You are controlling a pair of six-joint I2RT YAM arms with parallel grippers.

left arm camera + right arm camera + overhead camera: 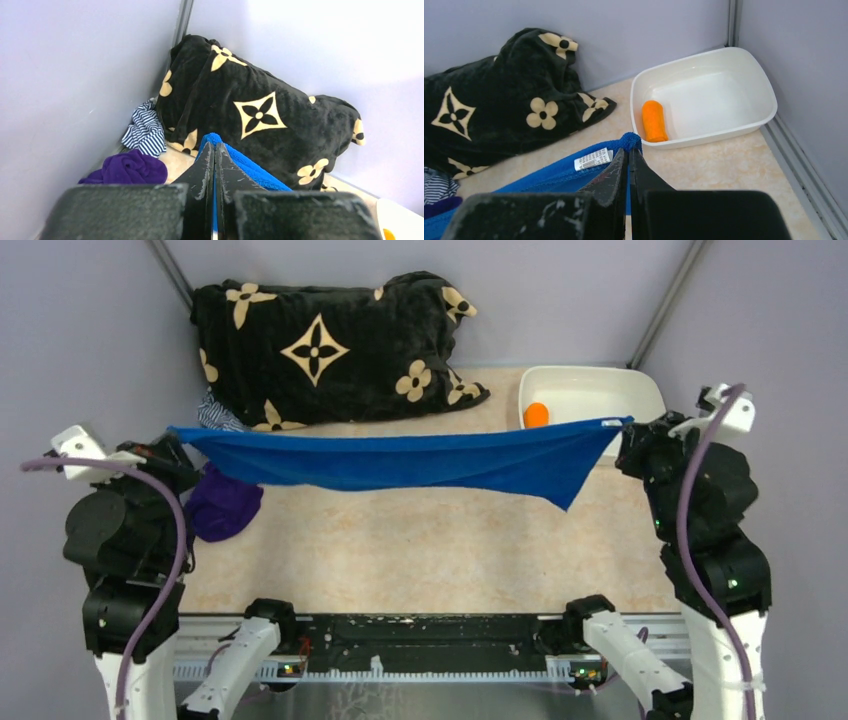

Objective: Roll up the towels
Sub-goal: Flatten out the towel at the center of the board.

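A blue towel hangs stretched in the air between my two grippers, sagging to a point at the lower right. My left gripper is shut on its left corner; the blue cloth shows between and past the closed fingers. My right gripper is shut on the right corner, next to a white label. A rolled orange towel lies in the white tub, also seen in the right wrist view. A crumpled purple towel lies on the table at the left.
A large black blanket with cream flowers is piled at the back. A striped blue-white cloth lies beside it at the left. Grey walls close in the table on three sides.
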